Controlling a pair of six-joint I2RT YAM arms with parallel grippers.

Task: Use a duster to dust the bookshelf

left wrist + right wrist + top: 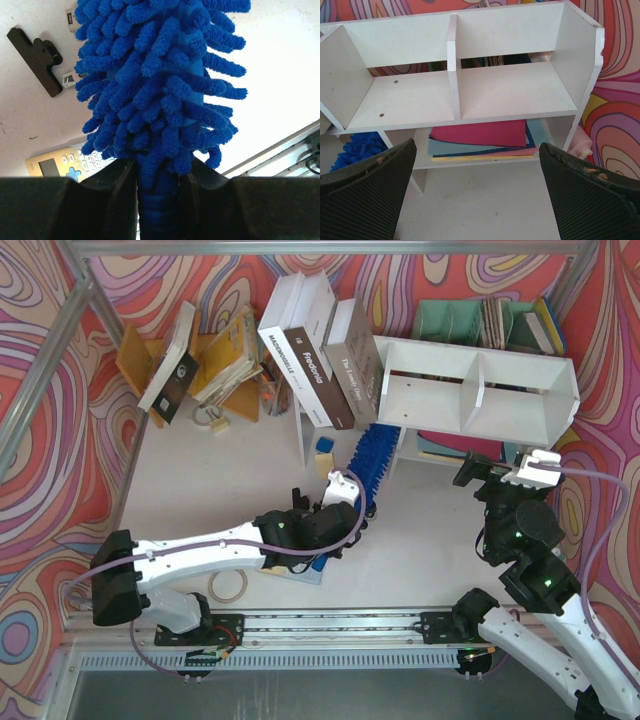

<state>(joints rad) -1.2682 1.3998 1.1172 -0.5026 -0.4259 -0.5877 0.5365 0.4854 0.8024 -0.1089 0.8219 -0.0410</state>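
Observation:
The bookshelf (pixel 520 365) is a white board unit at the back right, with one divider (pixel 452 75) between two upper compartments and a lower level underneath. The duster (pixel 374 454) is held tilted above the table, its fluffy blue head reaching to the shelf's lower left corner. My left gripper (pixel 350 492) is shut on the duster's blue handle just below the head (pixel 160 75), the handle pinched between both fingers (pixel 117 200). My right gripper (pixel 492 472) hovers in front of the shelf, open and holding nothing (pixel 476 148). A bit of the duster head (pixel 360 150) shows at the lower left.
Coloured paper sheets (pixel 480 135) lie on the shelf's lower level. Books (pixel 320 355) lean against its left end. A teal organizer (pixel 460 320) stands behind it and an orange rack (pixel 225 365) at the back left. A tape roll (pixel 228 586), calculator (pixel 60 162) and black clip (pixel 35 60) lie on the table.

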